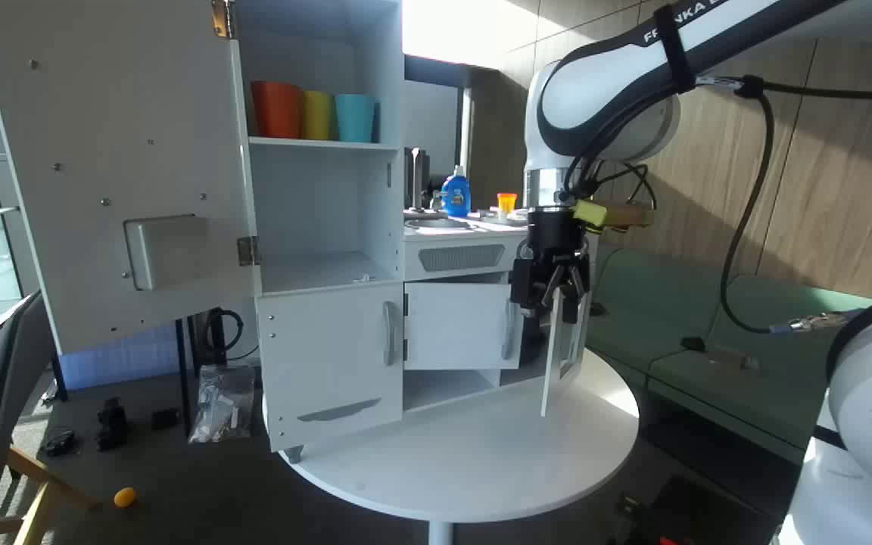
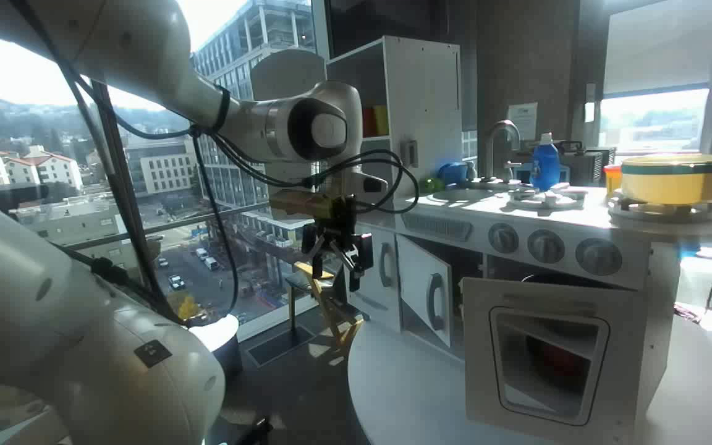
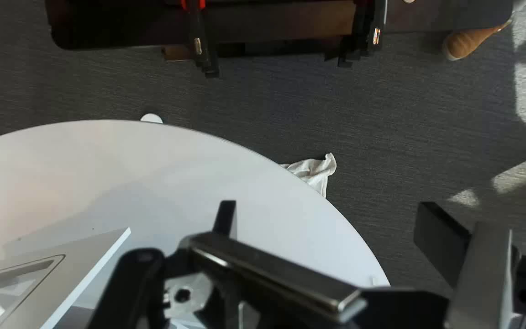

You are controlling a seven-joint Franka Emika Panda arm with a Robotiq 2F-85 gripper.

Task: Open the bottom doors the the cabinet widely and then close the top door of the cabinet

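My gripper [image 2: 336,277] points down, fingers [image 3: 441,242] spread, near the white table's [image 1: 466,469] curved edge; dark carpet [image 3: 381,114] lies beyond that edge.

Exterior views toward cabinet [image 1: 334,333], wrist view downward

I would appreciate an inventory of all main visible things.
cabinet: 1, white, on table
table: 1, white, beneath cabinet
top door: 1, white, tall column, open
bottom doors: 2, white, counter section
knobs: 3, grey, counter section
cups: 3, orange, yellow, blue, upper shelf
bottle: 1, blue, countertop
container: 1, orange, countertop
pot: 1, yellow, burner
faucet: 1, grey, countertop
ball: 1, orange, floor
cloth: 1, white, beyond table
sofa: 1, green, background
arm: 1, white, facing cabinet
gripper: 1, black, arm's end
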